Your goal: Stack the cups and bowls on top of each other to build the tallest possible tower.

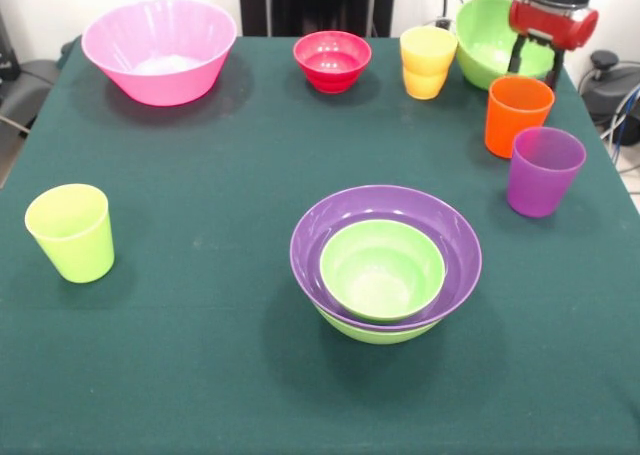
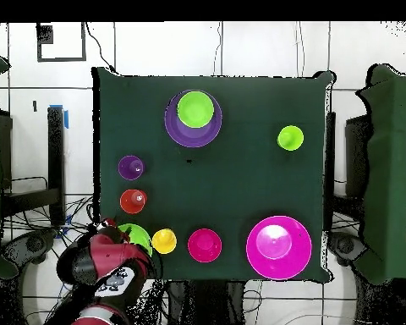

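Observation:
My gripper [image 1: 535, 63] hangs at the far right corner with its fingers [image 1: 517, 55] apart, astride the right wall of a lime green bowl [image 1: 490, 37]. In the overhead view the arm hides part of that bowl [image 2: 139, 236]. A tower [image 1: 385, 265] stands near the middle front: a wide purple bowl [image 1: 440, 225] rests in a lime green bowl, and a smaller lime green bowl [image 1: 382, 270] rests inside it. The pink bowl [image 1: 160, 50], red bowl [image 1: 332, 60], yellow-orange cup [image 1: 428, 62], orange cup [image 1: 518, 115], purple cup [image 1: 543, 170] and lime cup [image 1: 72, 232] stand apart.
The dark green cloth [image 1: 200, 355] covers the table. The orange and purple cups stand close in front of the gripper along the right edge. Cables and dark stands lie off the table's right side [image 1: 610, 85].

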Controlling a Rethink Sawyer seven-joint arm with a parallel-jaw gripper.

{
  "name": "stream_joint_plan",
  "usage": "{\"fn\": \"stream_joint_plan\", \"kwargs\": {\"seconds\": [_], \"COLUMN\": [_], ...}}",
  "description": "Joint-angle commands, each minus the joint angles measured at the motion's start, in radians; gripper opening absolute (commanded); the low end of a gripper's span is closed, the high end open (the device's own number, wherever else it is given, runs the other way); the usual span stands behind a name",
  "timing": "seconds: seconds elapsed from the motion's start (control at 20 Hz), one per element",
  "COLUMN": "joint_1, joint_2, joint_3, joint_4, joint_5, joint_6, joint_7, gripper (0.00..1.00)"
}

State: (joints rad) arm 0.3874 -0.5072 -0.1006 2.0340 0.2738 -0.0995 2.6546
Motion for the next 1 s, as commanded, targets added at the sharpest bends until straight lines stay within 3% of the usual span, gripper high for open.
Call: {"fn": "stream_joint_plan", "kwargs": {"seconds": [0.05, 0.5, 1.0], "joint_1": [0.017, 0.037, 0.024], "joint_2": [-0.108, -0.194, -0.139], "joint_3": [0.101, 0.092, 0.091], "joint_4": [0.034, 0.035, 0.023], "joint_5": [0.001, 0.020, -0.004], "joint_6": [0.162, 0.278, 0.213], "joint_7": [0.090, 0.101, 0.089], "gripper": [1.00, 1.00, 1.00]}}
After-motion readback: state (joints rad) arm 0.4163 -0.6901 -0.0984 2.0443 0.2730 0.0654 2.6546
